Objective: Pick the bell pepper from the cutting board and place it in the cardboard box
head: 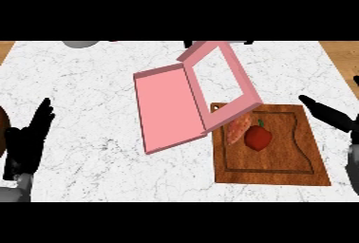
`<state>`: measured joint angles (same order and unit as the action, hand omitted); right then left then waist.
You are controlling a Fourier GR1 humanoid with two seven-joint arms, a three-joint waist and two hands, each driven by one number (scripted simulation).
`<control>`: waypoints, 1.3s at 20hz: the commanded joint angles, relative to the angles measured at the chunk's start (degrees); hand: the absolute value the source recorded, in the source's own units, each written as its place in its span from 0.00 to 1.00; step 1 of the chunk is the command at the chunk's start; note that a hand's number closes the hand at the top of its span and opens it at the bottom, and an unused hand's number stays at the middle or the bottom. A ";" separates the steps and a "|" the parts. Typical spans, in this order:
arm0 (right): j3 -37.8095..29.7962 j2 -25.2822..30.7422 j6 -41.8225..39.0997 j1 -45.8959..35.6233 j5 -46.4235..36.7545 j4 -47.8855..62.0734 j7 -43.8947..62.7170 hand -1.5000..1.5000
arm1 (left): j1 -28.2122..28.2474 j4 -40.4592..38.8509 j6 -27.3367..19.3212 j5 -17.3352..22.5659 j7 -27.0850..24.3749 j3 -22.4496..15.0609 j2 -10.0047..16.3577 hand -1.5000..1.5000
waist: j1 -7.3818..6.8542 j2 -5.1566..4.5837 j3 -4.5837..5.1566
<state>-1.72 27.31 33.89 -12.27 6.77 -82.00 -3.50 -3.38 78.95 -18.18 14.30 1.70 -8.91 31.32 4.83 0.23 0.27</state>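
The red bell pepper [258,138] sat on the wooden cutting board [308,166], just beside a pinkish lump [237,128]; the pink cardboard box [168,109] lay open on the marble counter [84,85], one corner overlapping the board's upper left; the left hand [28,137] rested at the left edge, fingers straight and raised, grasping nothing; the right hand [329,115] showed at the right edge, fingers extended, likewise released

Left hand [25,141] and right hand [329,116] rest open.

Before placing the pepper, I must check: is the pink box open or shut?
Open: the box has its lid folded out to the right, interior exposed.
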 commanded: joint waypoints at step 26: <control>24.83 8.84 -24.01 -1.81 -27.76 -19.98 84.57 0.00 | -0.57 5.10 -0.14 -5.79 0.74 -5.06 -2.75 0.50 | -5.44 -0.16 -0.01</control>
<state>20.65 37.62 15.97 -8.32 -19.87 -98.00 63.44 -2.27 85.23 -19.34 7.95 2.10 -15.36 28.26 -0.73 0.21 0.42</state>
